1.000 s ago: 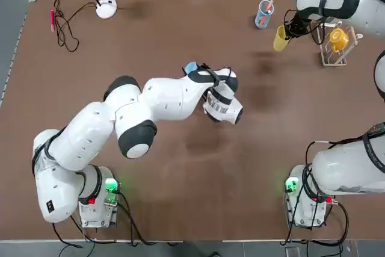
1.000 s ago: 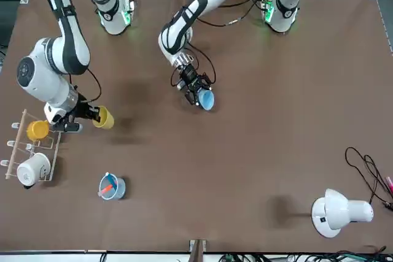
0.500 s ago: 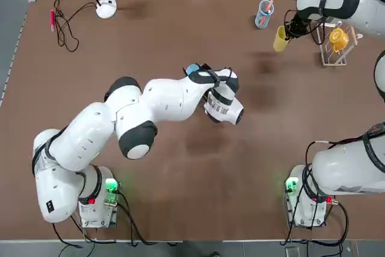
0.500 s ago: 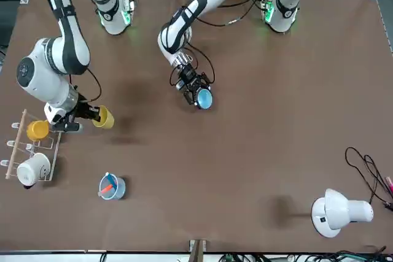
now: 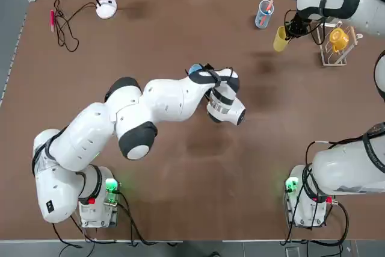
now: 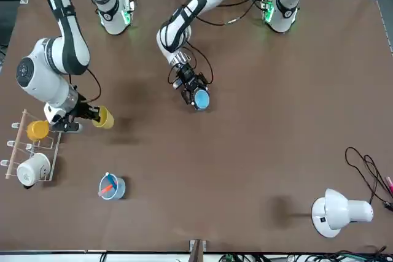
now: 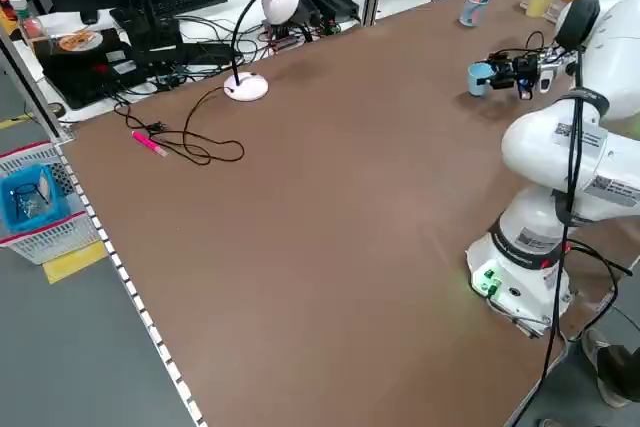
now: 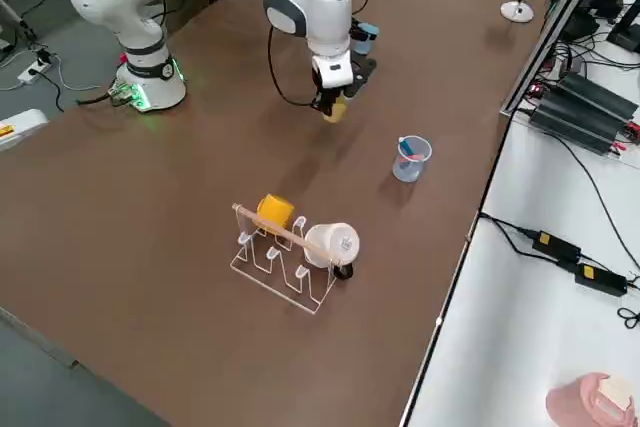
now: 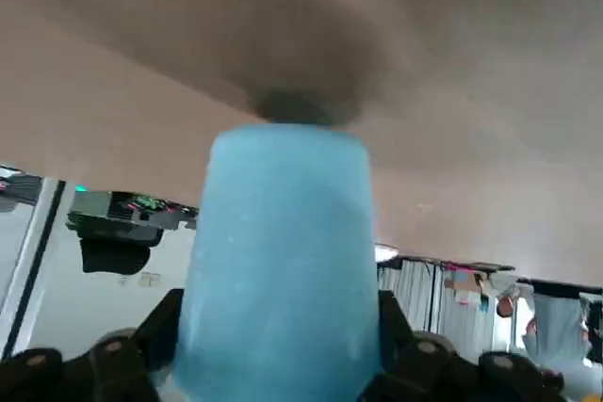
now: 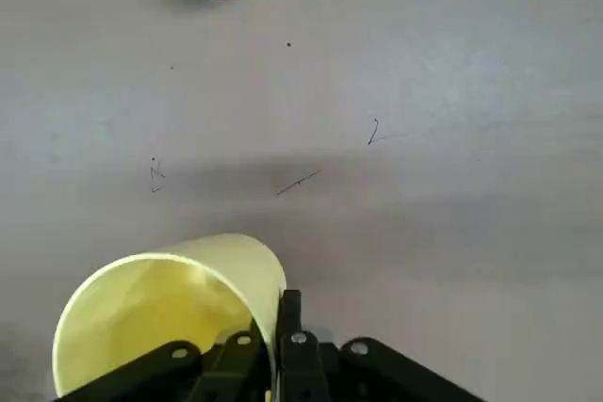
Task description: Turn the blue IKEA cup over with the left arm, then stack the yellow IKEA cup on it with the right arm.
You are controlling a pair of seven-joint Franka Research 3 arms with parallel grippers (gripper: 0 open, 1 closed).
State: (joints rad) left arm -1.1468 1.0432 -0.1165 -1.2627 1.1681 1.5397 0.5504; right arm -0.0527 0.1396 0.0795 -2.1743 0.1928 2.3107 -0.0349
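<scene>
Blue IKEA cup is being shown near the bench's middle, seemingly base-down between the spread fingers of the left pincer, so the flip is being judged done or nearly so. The yellow IKEA cup is being pinched by the right pincer near the far right corner; stacking is being left.

The small pale blue plastic cup stands upright near the middle of the brown worktop, open mouth up. The small bright yellow plastic cup hangs tilted in the air, far away, open mouth showing.
</scene>
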